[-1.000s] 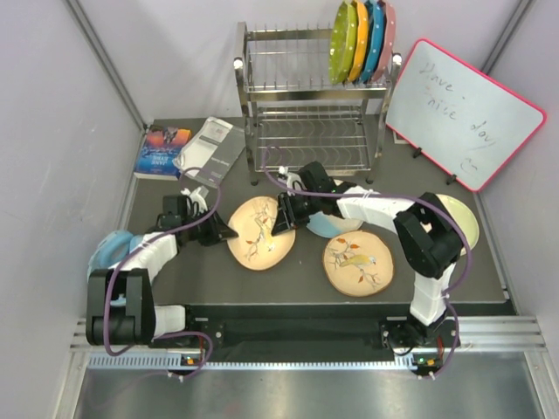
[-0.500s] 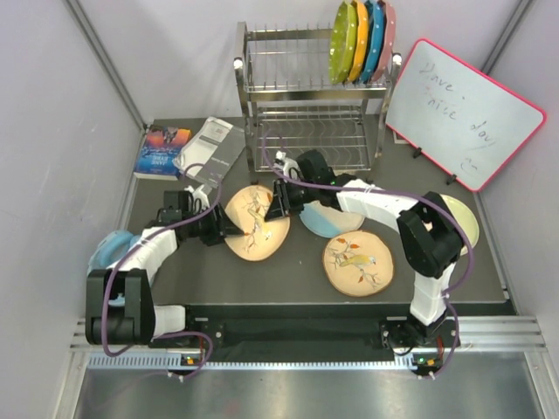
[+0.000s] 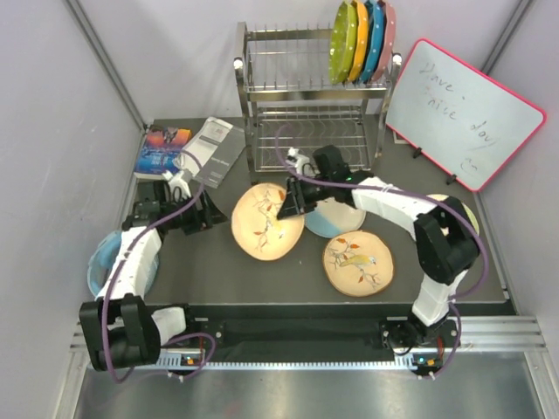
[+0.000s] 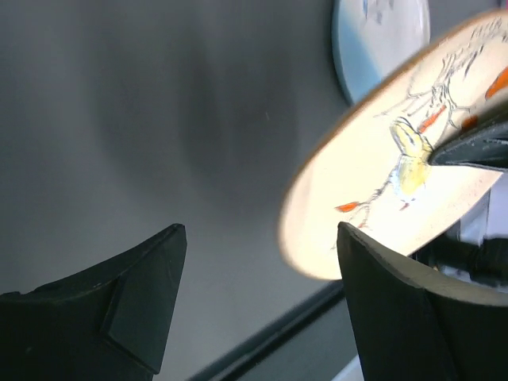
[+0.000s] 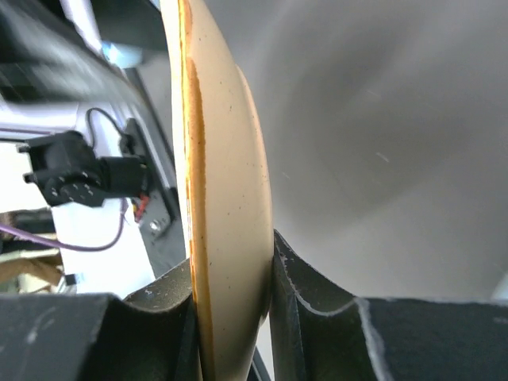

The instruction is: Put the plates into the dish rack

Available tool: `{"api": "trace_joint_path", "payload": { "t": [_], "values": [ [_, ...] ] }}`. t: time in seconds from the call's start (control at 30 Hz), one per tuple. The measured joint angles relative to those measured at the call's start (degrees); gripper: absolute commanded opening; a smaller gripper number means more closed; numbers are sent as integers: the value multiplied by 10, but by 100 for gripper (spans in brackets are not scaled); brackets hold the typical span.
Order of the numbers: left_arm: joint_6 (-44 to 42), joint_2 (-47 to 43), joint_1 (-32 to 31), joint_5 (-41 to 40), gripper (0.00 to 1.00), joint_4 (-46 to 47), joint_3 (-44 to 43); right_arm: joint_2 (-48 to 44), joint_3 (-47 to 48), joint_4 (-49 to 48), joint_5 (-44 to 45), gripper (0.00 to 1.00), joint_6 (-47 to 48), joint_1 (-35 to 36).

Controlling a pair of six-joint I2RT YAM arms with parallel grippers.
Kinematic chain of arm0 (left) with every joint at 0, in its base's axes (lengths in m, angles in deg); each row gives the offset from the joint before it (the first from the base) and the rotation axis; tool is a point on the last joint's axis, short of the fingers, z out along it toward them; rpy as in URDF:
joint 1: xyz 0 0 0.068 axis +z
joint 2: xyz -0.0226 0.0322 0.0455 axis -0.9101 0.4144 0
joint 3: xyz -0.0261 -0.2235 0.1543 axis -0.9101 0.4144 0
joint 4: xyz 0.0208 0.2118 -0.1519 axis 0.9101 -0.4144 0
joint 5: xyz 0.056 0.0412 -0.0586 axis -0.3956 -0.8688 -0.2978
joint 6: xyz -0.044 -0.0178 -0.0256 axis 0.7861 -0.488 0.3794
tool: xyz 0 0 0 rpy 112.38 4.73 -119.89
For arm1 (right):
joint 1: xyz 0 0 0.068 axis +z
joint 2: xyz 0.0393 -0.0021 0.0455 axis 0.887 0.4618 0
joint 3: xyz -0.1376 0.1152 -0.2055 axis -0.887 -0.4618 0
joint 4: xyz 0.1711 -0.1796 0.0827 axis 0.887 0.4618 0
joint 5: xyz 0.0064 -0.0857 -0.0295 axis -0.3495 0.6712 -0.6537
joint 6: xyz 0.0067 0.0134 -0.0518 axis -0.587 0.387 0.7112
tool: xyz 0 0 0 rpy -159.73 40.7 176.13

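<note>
A tan-peach plate [image 3: 265, 223] [image 4: 397, 190] is tilted up off the table, and my right gripper [image 3: 290, 203] [image 5: 230, 270] is shut on its right rim [image 5: 226, 198]. My left gripper [image 3: 208, 218] [image 4: 262, 230] stands open to the left of that plate, apart from it and holding nothing. A white and light blue plate [image 3: 332, 220] [image 4: 381, 40] lies under the right arm. A second tan-peach plate [image 3: 358, 262] lies flat at the front. A cream and pale green plate [image 3: 470, 218] shows partly behind the right arm. The steel dish rack [image 3: 306, 113] stands at the back.
Several coloured plates [image 3: 362, 39] stand in the rack's top right slots. A pink-framed whiteboard [image 3: 463, 113] leans at the back right. A book [image 3: 163, 150] and a grey pamphlet [image 3: 212, 150] lie at the back left. A light blue dish [image 3: 103, 262] sits under the left arm.
The left gripper opened, let go of the tan-peach plate and drew back to the left. The right gripper kept its hold and tipped the plate up off the table.
</note>
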Motion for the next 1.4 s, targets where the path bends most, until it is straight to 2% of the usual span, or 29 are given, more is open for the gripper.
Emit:
{"api": "trace_joint_path", "payload": {
  "t": [0.17, 0.3, 0.53, 0.73, 0.93, 1.07, 1.17, 1.4],
  "values": [
    [-43, -17, 57, -13, 81, -32, -80, -45, 7, 92, 14, 0, 65, -80],
    [-59, -35, 75, -23, 80, -14, -117, -66, 81, 171, 73, 0, 126, -111],
    [-55, -36, 80, -25, 78, 20, -112, -112, 282, 245, 112, 0, 194, -58],
    [-57, -36, 80, -35, 77, 47, -92, -173, 376, 257, 171, 0, 211, 0],
    [-50, -37, 80, -37, 76, 90, -67, -184, 386, 135, 396, 0, 320, 75],
    [-42, -38, 80, -30, 76, 104, -45, -90, 447, -13, 570, 0, 425, 119],
    [-38, -52, 80, -24, 75, 117, -26, -13, 497, -108, 660, 0, 476, 127],
    [-16, -73, 80, -9, 73, 135, 13, 128, 625, -268, 788, 0, 574, 126]
  ]
}}
